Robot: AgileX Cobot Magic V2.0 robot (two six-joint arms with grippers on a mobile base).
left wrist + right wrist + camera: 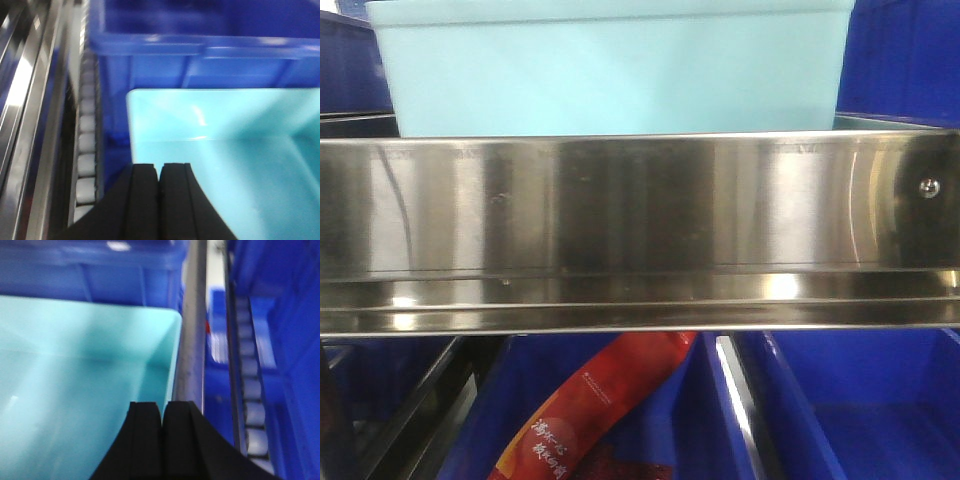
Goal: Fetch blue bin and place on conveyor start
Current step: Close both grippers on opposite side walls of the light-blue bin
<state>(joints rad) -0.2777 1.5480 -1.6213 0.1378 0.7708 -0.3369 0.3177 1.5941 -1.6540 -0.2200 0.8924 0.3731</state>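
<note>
Pale cyan plastic fills the space ahead of both grippers. The blue bin (610,75) sits on the steel shelf (640,200), its open inside spreading ahead and to the right of the left gripper (160,170) and ahead and to the left of the right gripper (162,410). Each gripper's black pads are pressed together along a thin seam. Whether the bin's near wall is pinched between them cannot be told. Beyond the bin's far wall stands a dark blue bin (200,55). A roller track (86,150) runs left of the left gripper. A red packet (610,400) lies below the shelf.
</note>
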